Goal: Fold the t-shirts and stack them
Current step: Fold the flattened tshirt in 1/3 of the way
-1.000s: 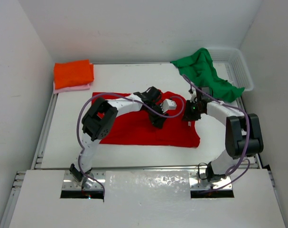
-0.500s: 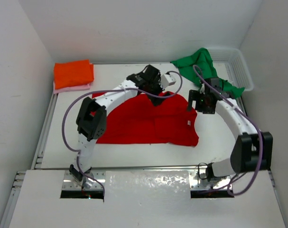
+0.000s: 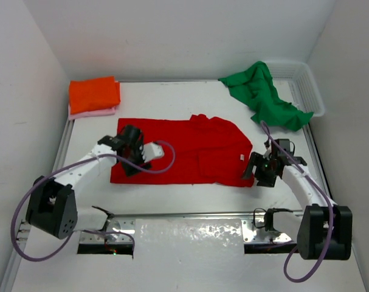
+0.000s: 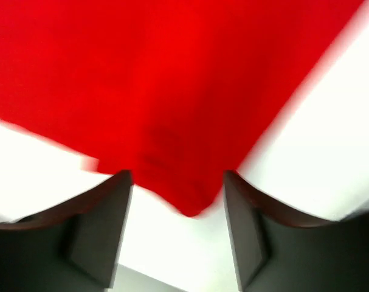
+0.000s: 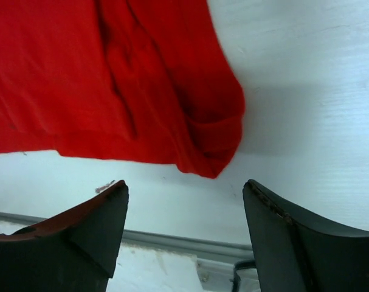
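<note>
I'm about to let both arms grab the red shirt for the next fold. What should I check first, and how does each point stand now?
1. Left gripper open: ok.
2. Red shirt corner between its fingers: ok.
3. Right gripper open: ok.
4. Corner between right gripper's fingers: not ok, it lies ahead of them.
5. That corner flat: not ok, bunched.
6. Orange shirt on pink shirt, stack tidy: ok.

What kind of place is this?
Probably a robot lab test cell: plain white walls box in a table, the left arm and right arm are bolted at its near edge, and a red t-shirt lies spread for folding.
</note>
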You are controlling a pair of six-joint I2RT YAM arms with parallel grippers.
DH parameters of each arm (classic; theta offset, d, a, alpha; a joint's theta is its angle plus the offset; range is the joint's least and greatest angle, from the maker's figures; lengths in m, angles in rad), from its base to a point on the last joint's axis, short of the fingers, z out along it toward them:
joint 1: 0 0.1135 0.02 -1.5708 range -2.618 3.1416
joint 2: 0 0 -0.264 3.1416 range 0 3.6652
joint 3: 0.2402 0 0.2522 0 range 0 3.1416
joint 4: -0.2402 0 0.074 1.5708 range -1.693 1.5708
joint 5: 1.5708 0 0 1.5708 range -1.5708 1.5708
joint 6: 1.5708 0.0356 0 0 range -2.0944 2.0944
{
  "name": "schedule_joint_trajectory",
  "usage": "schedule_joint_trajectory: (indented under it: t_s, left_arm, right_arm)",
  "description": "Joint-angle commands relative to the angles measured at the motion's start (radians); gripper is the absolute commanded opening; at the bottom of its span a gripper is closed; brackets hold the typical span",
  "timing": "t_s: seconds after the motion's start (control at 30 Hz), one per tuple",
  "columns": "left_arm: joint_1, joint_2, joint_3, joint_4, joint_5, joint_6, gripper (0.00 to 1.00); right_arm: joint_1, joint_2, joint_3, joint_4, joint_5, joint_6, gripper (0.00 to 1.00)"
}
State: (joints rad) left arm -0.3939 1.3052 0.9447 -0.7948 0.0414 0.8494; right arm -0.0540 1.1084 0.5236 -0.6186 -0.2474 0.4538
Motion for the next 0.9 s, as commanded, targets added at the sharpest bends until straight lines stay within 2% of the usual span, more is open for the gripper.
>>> schedule_joint_trajectory:
  t_s: [0.0, 0.13, 0.17, 0.4, 0.47, 0.5, 0.53, 0.57, 0.6, 0.67, 0.87]
  left_arm:
    - [0.09, -0.03, -0.191, 0.072, 0.0, 0.131, 0.63]
    - [0.127, -0.014, -0.283, 0.205, -0.008, 0.14, 0.69]
    - [0.127, -0.008, -0.297, 0.232, -0.027, 0.14, 0.7]
    - [0.127, 0.077, -0.333, 0.36, -0.07, 0.117, 0.69]
    - [0.127, 0.1, -0.357, 0.385, -0.112, 0.112, 0.59]
    - [0.128, 0.111, -0.365, 0.385, -0.118, 0.111, 0.53]
    - [0.127, 0.112, -0.366, 0.376, -0.115, 0.108, 0.37]
    - [0.127, 0.112, -0.365, 0.347, -0.112, 0.099, 0.29]
    - [0.127, 0.102, -0.36, 0.326, -0.101, 0.096, 0.14]
    - [0.127, 0.079, -0.36, 0.269, -0.1, 0.094, 0.0]
    - [0.127, -0.046, -0.366, 0.062, -0.098, 0.112, 0.0]
  right_arm:
    - [0.005, 0.004, -0.022, 0.112, -0.059, 0.039, 0.74]
    - [0.006, 0.065, -0.082, 0.204, -0.041, 0.062, 0.69]
    - [0.006, 0.08, -0.085, 0.235, -0.033, 0.066, 0.65]
    - [0.006, 0.153, -0.085, 0.287, 0.033, 0.091, 0.49]
    - [0.006, 0.163, -0.094, 0.304, 0.037, 0.098, 0.4]
    - [0.006, 0.169, -0.099, 0.312, 0.037, 0.103, 0.29]
    - [0.006, 0.179, -0.1, 0.312, 0.037, 0.109, 0.22]
    - [0.005, 0.18, -0.099, 0.295, 0.039, 0.112, 0.14]
    - [0.005, 0.176, -0.099, 0.277, 0.046, 0.118, 0.01]
    - [-0.004, 0.127, -0.105, 0.206, 0.089, 0.12, 0.0]
    - [-0.033, -0.138, -0.149, 0.015, 0.168, 0.181, 0.0]
